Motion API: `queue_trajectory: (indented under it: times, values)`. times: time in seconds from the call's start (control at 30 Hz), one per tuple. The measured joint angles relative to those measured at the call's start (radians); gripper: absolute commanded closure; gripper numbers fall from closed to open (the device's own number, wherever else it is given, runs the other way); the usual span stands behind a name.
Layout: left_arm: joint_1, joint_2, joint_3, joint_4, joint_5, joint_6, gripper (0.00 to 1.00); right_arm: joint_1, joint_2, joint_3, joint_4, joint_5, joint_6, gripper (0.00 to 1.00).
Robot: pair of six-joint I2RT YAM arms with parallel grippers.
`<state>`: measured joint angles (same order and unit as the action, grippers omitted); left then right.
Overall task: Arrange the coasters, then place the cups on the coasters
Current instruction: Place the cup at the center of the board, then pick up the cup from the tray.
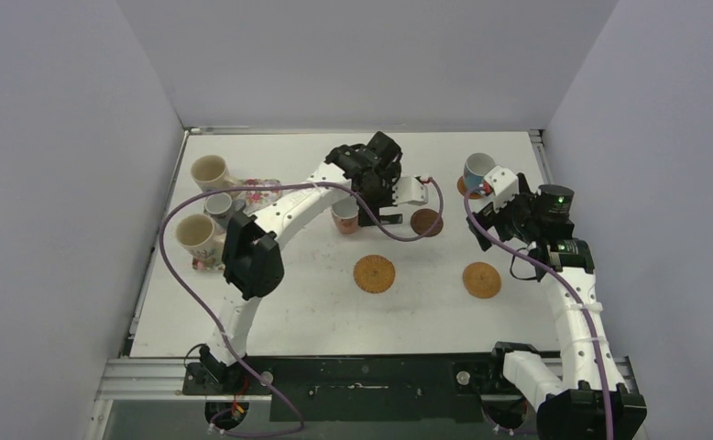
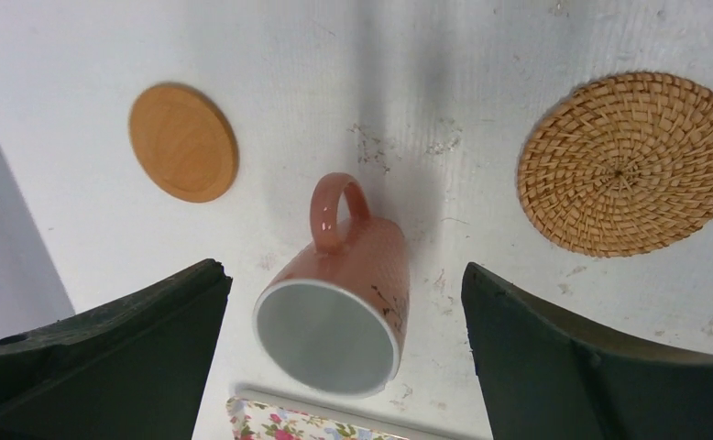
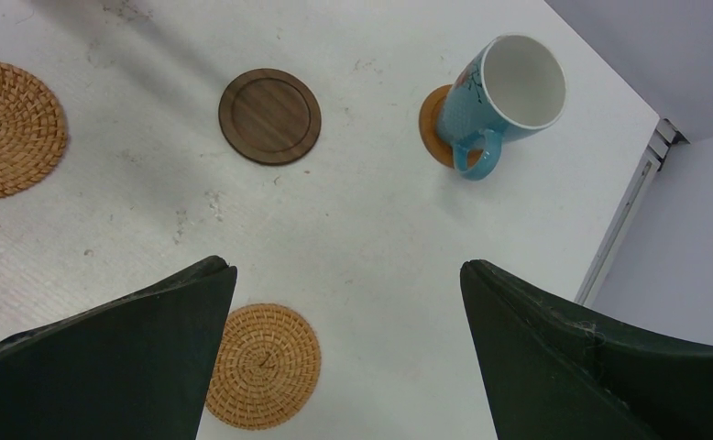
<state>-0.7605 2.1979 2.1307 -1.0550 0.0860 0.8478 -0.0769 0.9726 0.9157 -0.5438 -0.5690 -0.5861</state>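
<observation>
Pale grey walls (image 1: 60, 183) box in a white tabletop (image 1: 289, 312), w/ both arms reaching out from the near edge. Progress approx one of five: blue cup (image 3: 509, 96) stands on a smooth orange coaster (image 3: 433, 119) at the far right, base a bit off-centre so the disc pokes out on one side. Pink cup (image 2: 334, 302) is upright on bare tabletop near the middle, just beside the floral tray (image 2: 284, 426), w/ no coaster under it as far as the left wrist view shows. Left pincer (image 2: 342, 270) is spread wide either side of that cup, gaps on both sides, touching nothing. Right pincer (image 3: 345, 266) is also spread, nothing in it, hovering near the blue cup. Four coasters are bare: second smooth orange coaster (image 2: 183, 142) and centre woven coaster (image 1: 374, 273) near the pink cup, dark brown coaster (image 1: 426, 222) just right of the left arm's wrist, right woven coaster (image 1: 481, 280) towards the right arm. They lie well apart from each other, tho can't tell what final layout is meant. Left to do, by my reading: pink cup onto a coaster, then far cream cup (image 1: 209, 172), grey cup (image 1: 218, 207) and near cream cup (image 1: 194, 234), all at the left by the tray, i.e. four cups to go.
</observation>
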Motion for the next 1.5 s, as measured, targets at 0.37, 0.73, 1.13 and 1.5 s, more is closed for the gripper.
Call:
queue_trajectory:
  times: [0.37, 0.73, 1.13, 1.5]
  values:
    - [0.008, -0.407, -0.316, 0.235, 0.029, -0.033, 0.03, -0.006, 0.043, 0.034, 0.018, 0.063, 0.103, 0.0]
    - [0.19, -0.7, -0.7, 0.551, 0.032, -0.195, 0.03, -0.014, 0.186, 0.095, -0.022, 0.098, 0.135, 0.0]
    - [0.449, -1.162, -1.239, 0.928, -0.028, -0.432, 0.02, 0.129, 0.385, 0.294, -0.052, 0.08, 0.145, 0.0]
    - [0.678, -1.201, -1.716, 1.395, -0.038, -0.646, 0.03, 0.348, 0.629, 0.508, -0.063, 0.072, 0.119, 0.0]
